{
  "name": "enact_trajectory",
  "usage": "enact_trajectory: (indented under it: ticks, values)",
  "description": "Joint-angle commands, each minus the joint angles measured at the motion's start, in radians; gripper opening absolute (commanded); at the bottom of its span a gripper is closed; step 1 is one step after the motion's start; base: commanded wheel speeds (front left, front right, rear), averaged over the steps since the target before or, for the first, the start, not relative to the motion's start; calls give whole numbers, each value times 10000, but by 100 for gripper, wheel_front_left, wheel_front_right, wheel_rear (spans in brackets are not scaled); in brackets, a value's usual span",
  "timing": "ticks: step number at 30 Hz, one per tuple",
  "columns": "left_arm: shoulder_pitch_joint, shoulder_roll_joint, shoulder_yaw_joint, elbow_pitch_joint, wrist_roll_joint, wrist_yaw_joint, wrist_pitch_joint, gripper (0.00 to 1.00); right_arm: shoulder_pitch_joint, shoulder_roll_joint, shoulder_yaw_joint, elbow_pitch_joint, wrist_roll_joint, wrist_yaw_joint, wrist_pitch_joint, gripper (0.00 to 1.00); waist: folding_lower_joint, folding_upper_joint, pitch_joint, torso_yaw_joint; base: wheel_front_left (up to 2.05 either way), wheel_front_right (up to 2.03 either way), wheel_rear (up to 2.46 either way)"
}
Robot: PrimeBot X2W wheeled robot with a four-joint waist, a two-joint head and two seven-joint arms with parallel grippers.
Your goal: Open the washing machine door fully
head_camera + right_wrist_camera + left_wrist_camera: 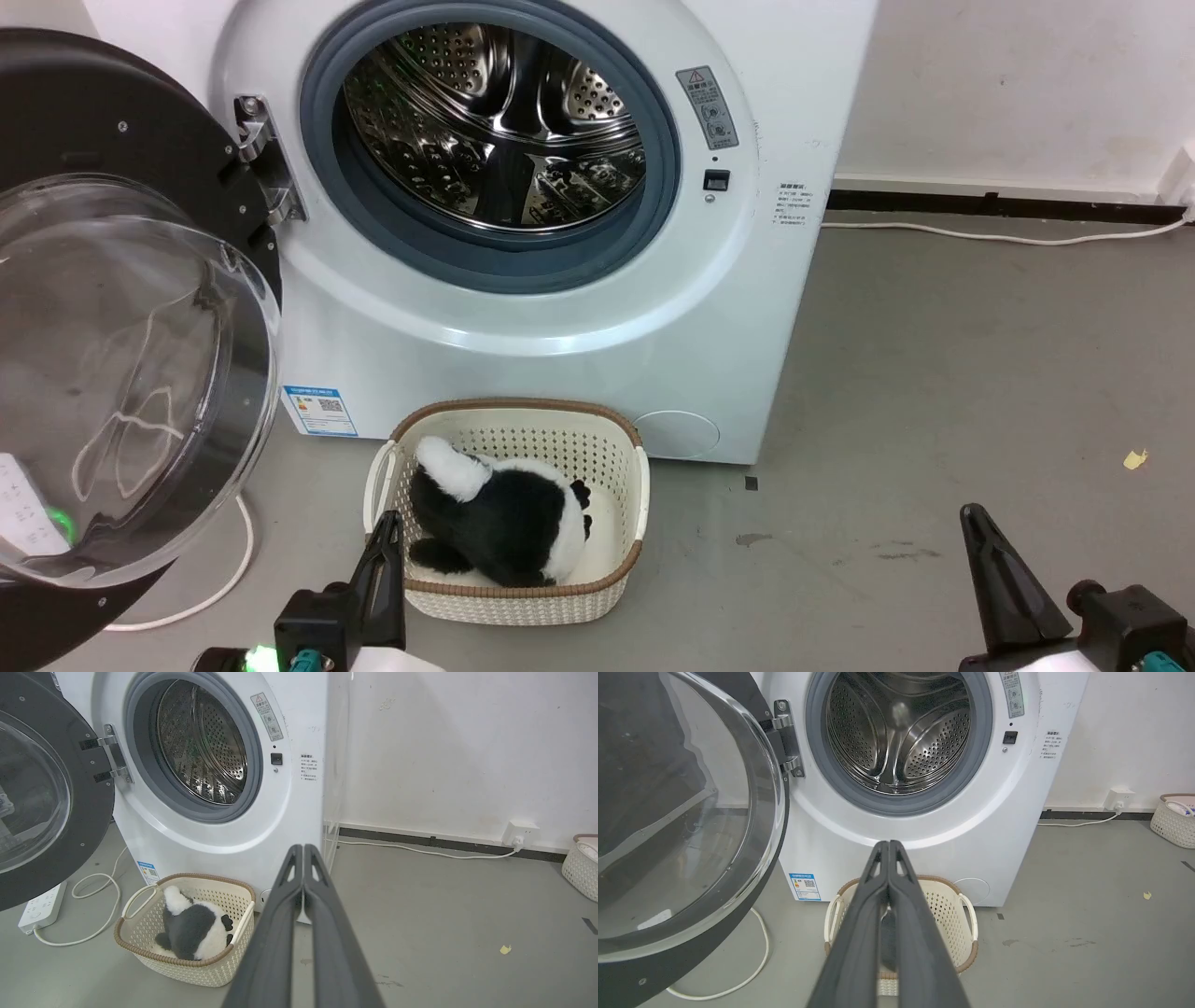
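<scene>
**Door Swung Wide, Both Grippers Closed and Clear**

The left gripper (pixel 888 845) has its fingers pressed together on nothing, rising from the bottom centre of its wrist view over the basket (pixel 966 905). The right gripper (pixel 303 848) is likewise closed and empty, at the lower right of the head view, above bare floor (pixel 934 373).

The washing machine door (pixel 121 373) fills the left edge of the head view. It hangs from its hinge (pixel 266 159), turned well away from the washing machine (pixel 523 327), and the drum (pixel 495 121) is fully exposed. Neither gripper touches the door.

The opening looks essentially done. If more swing is wanted, the left arm is nearer. Push with the closed fingers on the black rim, not the clear glass, and press gently outward. Rise clear of the basket and plush toy (pixel 504 523) first, and mind the cable (pixel 245 551) beneath the door.
</scene>
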State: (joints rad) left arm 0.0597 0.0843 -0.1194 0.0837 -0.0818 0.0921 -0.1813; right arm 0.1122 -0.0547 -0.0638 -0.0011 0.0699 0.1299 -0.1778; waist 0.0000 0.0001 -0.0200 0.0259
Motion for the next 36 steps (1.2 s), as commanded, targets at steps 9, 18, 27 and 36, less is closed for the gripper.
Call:
enact_trajectory:
  ticks: [9,18,27,36]
  values:
    - [-200,-40,143,-146,141,-151,219,0,-255,17,76,5,-123,3,212,0,0,-1,21,-27,0,0,0]
    - [-245,-74,264,-225,219,-240,403,0,-355,20,141,6,-190,4,393,0,0,-1,42,-54,0,0,0]
    - [-301,-117,412,-323,314,-348,627,0,-477,24,220,7,-271,4,613,0,0,-1,67,-87,0,0,0]
    - [-347,-151,533,-402,392,-437,811,0,-577,27,285,7,-337,5,794,0,0,-1,88,-113,0,0,0]
